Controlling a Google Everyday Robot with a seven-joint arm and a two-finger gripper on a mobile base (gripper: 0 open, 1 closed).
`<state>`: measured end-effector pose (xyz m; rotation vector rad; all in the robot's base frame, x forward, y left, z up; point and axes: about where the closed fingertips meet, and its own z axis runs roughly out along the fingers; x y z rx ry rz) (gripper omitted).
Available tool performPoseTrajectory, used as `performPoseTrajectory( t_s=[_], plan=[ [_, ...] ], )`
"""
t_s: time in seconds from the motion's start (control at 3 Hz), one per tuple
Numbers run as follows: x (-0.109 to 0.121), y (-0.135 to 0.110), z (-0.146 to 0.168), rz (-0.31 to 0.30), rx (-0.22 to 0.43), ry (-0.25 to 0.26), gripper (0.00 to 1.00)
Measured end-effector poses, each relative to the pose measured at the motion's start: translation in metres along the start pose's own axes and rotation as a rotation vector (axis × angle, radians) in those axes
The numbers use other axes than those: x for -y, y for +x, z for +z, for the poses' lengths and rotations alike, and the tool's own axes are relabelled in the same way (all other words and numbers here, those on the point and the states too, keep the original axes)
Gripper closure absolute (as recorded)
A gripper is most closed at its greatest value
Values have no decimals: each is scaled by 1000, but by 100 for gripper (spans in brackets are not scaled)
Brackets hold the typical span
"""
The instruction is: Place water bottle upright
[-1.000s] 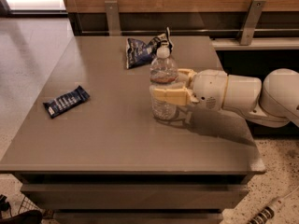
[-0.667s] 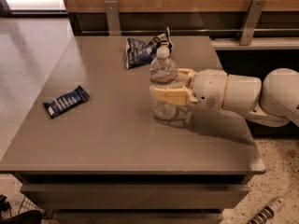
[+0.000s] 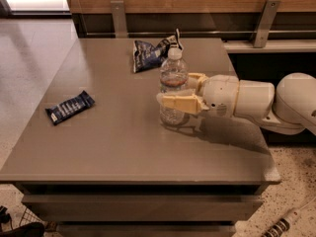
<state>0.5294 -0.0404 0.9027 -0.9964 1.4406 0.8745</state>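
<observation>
Right of centre on the grey-brown table [image 3: 123,147], a small clear ribbed plastic water bottle [image 3: 173,78] with a white cap stands upright, base apparently on the surface. Cream two-finger gripper [image 3: 178,90] opens around its body, one finger near, one far, likely releasing it. White arm reaches in level and low from the right.
</observation>
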Motion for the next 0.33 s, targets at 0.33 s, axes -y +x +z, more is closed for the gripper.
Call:
performPoseTrajectory(
  t_s=[0.33],
  plan=[
    [-1, 0, 1, -1, 0, -3, 0]
  ],
)
